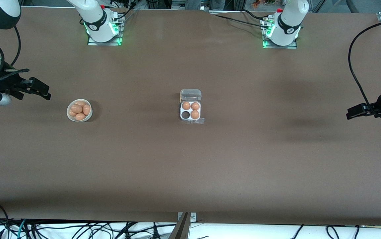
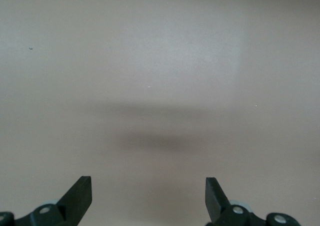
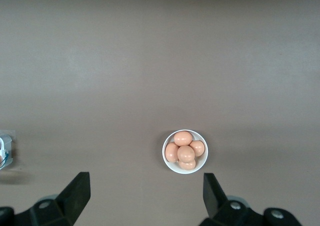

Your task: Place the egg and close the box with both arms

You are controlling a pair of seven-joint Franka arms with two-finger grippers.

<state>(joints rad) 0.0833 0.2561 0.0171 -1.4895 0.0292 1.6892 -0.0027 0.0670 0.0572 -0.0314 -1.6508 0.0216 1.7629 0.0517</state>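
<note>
The box (image 1: 190, 110) sits at the table's middle with its clear lid (image 1: 190, 94) open, lying on the side toward the arms' bases. Three cups hold tan-orange eggs (image 1: 195, 106); one cup (image 1: 185, 115) is empty. Several more eggs (image 1: 80, 110) lie in a round white bowl (image 1: 87, 118) toward the right arm's end. My right gripper (image 1: 47, 93) is open and empty in the air, beside the bowl; its wrist view shows its open fingers (image 3: 146, 186), the bowl (image 3: 170, 164) of eggs (image 3: 185, 152) and an edge of the box (image 3: 4, 148). My left gripper (image 1: 350, 114) is open and empty over bare table at the left arm's end (image 2: 148, 186).
Brown table surface all round the box and bowl. Cables hang along the table's front edge and at both ends. The arm bases stand at the back edge.
</note>
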